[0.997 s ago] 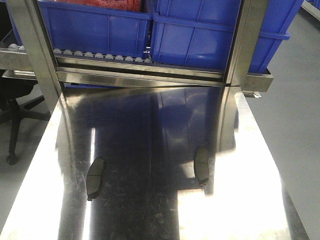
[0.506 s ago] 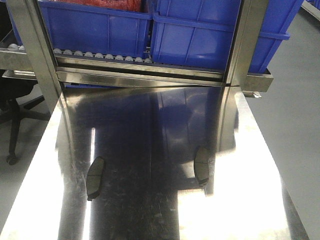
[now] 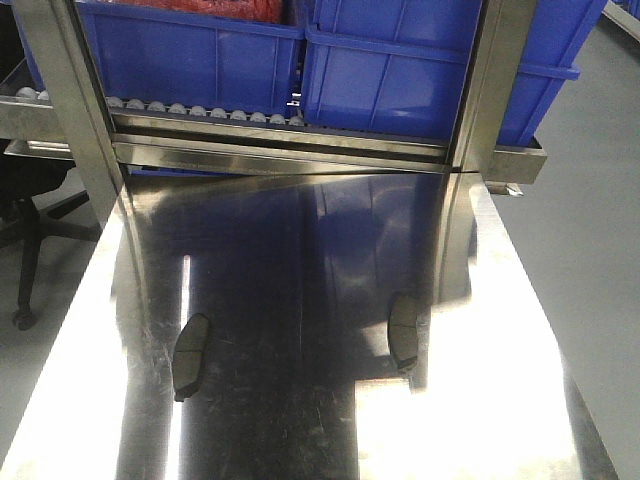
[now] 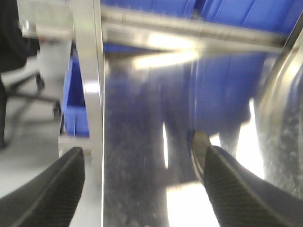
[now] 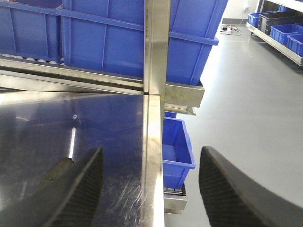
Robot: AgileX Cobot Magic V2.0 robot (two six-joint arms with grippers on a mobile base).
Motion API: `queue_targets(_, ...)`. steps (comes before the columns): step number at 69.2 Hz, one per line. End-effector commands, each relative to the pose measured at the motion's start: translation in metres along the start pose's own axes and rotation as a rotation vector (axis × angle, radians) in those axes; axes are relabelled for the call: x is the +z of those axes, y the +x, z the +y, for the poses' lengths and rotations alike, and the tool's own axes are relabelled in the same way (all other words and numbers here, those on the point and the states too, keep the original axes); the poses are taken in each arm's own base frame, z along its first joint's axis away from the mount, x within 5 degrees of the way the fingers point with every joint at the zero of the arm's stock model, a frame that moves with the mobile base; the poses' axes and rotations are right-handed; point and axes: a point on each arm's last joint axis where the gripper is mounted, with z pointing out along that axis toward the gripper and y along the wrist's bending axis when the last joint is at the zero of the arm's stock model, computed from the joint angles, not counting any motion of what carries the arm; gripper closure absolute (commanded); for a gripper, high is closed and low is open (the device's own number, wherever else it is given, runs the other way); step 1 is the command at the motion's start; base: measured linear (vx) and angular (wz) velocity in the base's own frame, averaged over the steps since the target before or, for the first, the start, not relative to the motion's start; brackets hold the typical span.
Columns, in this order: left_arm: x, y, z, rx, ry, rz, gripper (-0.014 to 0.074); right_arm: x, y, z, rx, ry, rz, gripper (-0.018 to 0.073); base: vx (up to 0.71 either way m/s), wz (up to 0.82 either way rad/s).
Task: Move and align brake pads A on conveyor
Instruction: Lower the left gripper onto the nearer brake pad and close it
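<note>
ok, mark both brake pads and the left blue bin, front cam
left brake pad [image 3: 191, 356]: front-facing view, middle of its upper face.
right brake pad [image 3: 403, 332]: front-facing view, middle of its upper face.
left blue bin [image 3: 190, 60]: front-facing view, front wall.

Blue bins [image 3: 190, 60] fill the roller rack [image 3: 280, 148] behind the tabletop [image 3: 300, 260]

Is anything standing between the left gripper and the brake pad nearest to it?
Nothing visible does. The brake pad lies on the bare steel tabletop beside one finger of the open left gripper, partly hidden by it.
</note>
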Motion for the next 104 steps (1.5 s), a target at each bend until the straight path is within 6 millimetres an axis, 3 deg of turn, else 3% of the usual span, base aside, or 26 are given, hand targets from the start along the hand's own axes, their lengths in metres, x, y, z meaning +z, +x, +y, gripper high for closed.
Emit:
queue_targets(1, 0.013, -0.03, -0.006, -0.013, 0.004, 0.038, 0.0083, -0.002, -0.014, -0.002, -0.007, 0.021, -0.092, 0.0125, 0.0, 0.0)
queue_targets(15, 0.065, -0.046, -0.01, -0.009, -0.057, 0.374, 0.0083, -0.002, -0.014, -0.002, -0.007, 0.021, -0.092, 0.0125, 0.0, 0.0)
queue_targets(34, 0.147, -0.054, -0.013, -0.007, -0.088, 0.554, 0.0083, -0.002, -0.014, -0.002, -0.007, 0.02, -0.088, 0.0125, 0.0, 0.0)
queue_targets(45, 0.183, -0.054, -0.015, -0.009, -0.108, 0.693, 0.0083, -0.002, -0.014, -0.002, -0.007, 0.02, -0.089, 0.0125, 0.0, 0.0)
queue_targets(54, 0.203, -0.054, -0.028, 0.002, -0.088, 0.732, 0.0083, -0.002, -0.014, -0.002, -0.007, 0.02, -0.089, 0.0125, 0.0, 0.0)
queue_targets(70, 0.232, -0.045, -0.08, 0.055, -0.002, 0.753, 0.0083, -0.002, -0.014, -0.002, -0.007, 0.02, -0.089, 0.0125, 0.0, 0.0)
queue_targets(80, 0.248, -0.036, -0.102, 0.047, 0.006, 0.787, 0.0083, -0.002, -0.014, -0.002, -0.007, 0.02, -0.089, 0.0125, 0.0, 0.0)
queue_targets(91, 0.262, -0.028, -0.118, 0.061, 0.01, 0.819, 0.0083, -0.002, -0.014, -0.002, -0.007, 0.021, -0.091, 0.0125, 0.0, 0.0)
queue_targets(104, 0.273, -0.017, -0.118, 0.065, -0.013, 0.869, 0.0083, -0.002, -0.014, -0.002, -0.007, 0.021, -0.091, 0.0125, 0.0, 0.0)
